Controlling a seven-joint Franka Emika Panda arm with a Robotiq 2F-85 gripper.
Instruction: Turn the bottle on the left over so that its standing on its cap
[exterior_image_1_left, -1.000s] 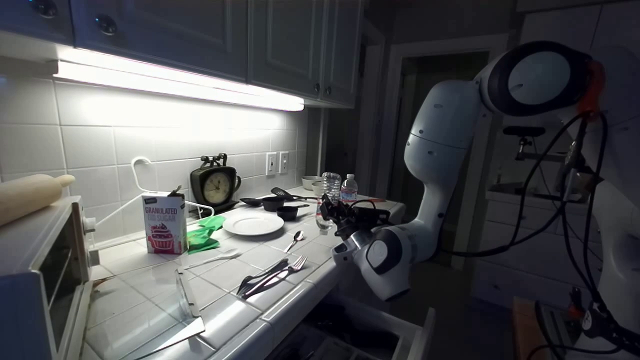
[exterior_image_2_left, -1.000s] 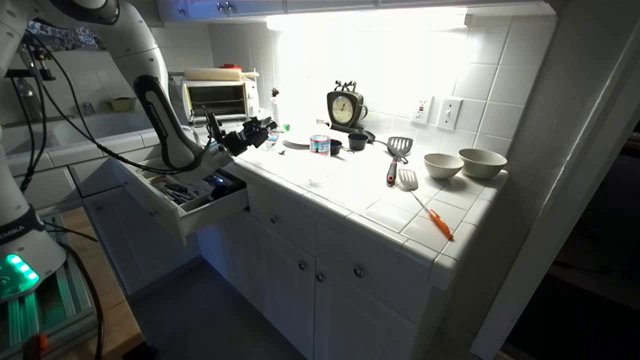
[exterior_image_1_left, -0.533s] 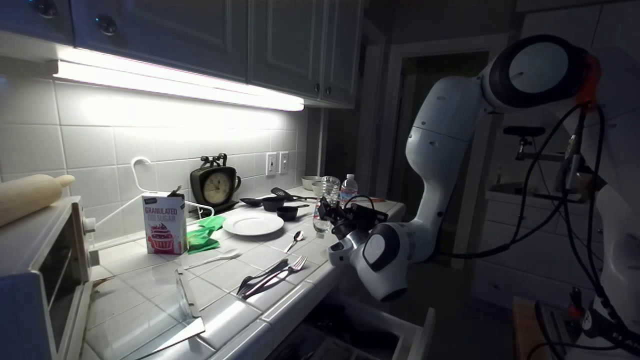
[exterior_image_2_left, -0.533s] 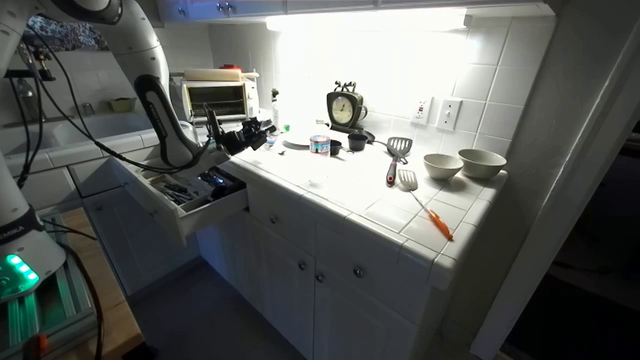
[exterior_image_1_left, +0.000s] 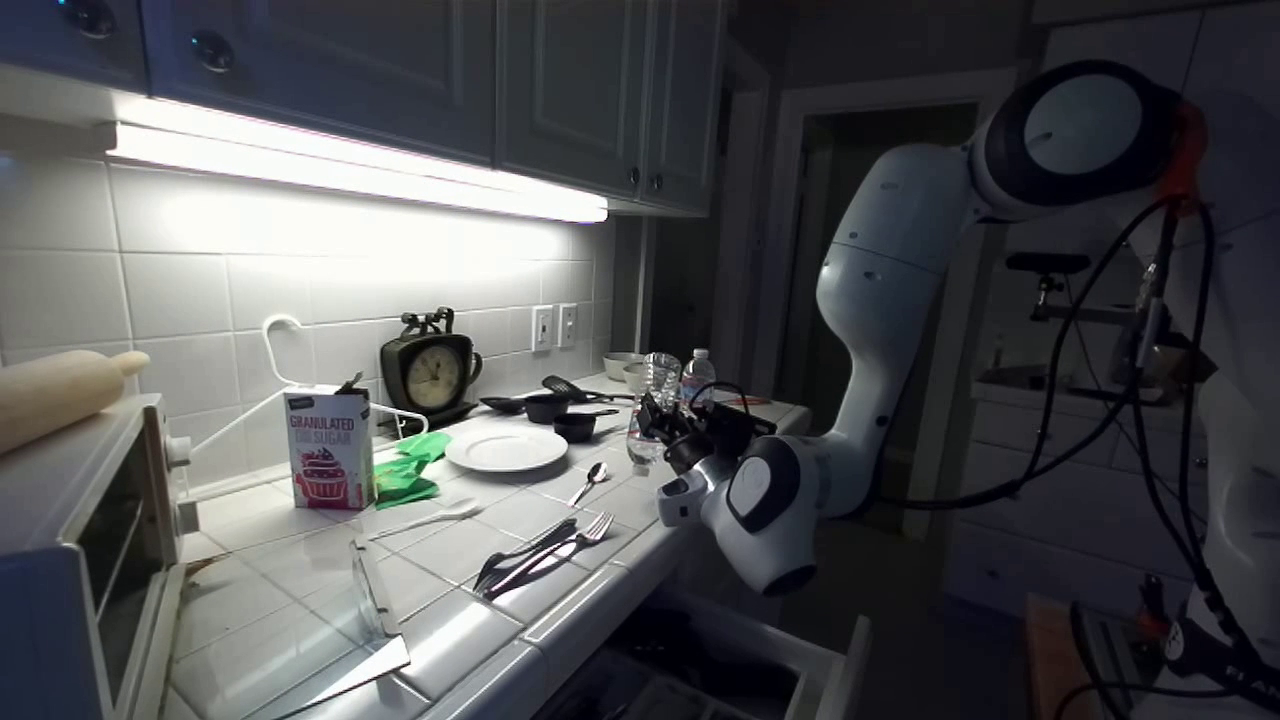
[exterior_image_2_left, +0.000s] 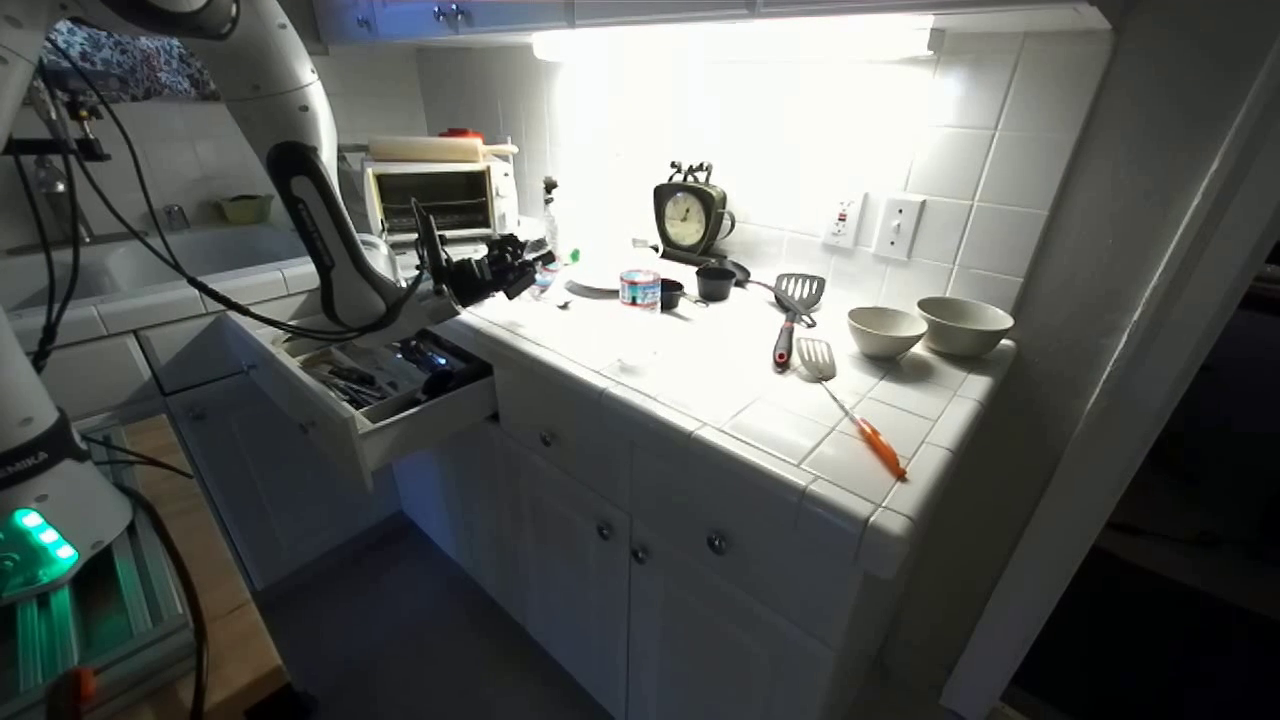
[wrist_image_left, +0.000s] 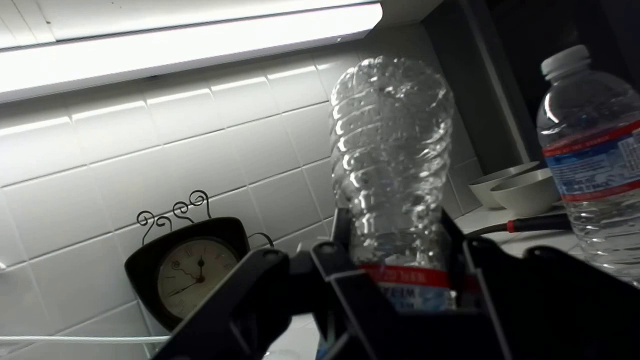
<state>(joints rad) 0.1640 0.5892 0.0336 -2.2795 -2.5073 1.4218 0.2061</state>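
Note:
The bottle (exterior_image_1_left: 661, 372), clear ribbed plastic with a red, white and blue label, is upside down, base up and neck down. In the wrist view the bottle (wrist_image_left: 392, 145) stands nearly upright between the fingers. My gripper (wrist_image_left: 395, 227) is shut on it around the label's upper edge, and the sides look pressed in there. In an exterior view the gripper (exterior_image_1_left: 652, 415) is over the counter's front part, with the cap end at or just above the tiles; contact cannot be told. In an exterior view the gripper (exterior_image_2_left: 538, 268) mostly hides the bottle (exterior_image_2_left: 546, 280).
A second bottle (exterior_image_1_left: 697, 372) stands upright close behind. A white plate (exterior_image_1_left: 506, 450), black cups (exterior_image_1_left: 574, 427), a spoon (exterior_image_1_left: 590, 482) and forks (exterior_image_1_left: 545, 555) lie nearby. The clock (exterior_image_1_left: 432, 370) is at the wall. A drawer (exterior_image_2_left: 430, 415) hangs open below the counter edge.
Over the last second my gripper and the inverted bottle have come slightly lower. In the last half second they have hardly moved.

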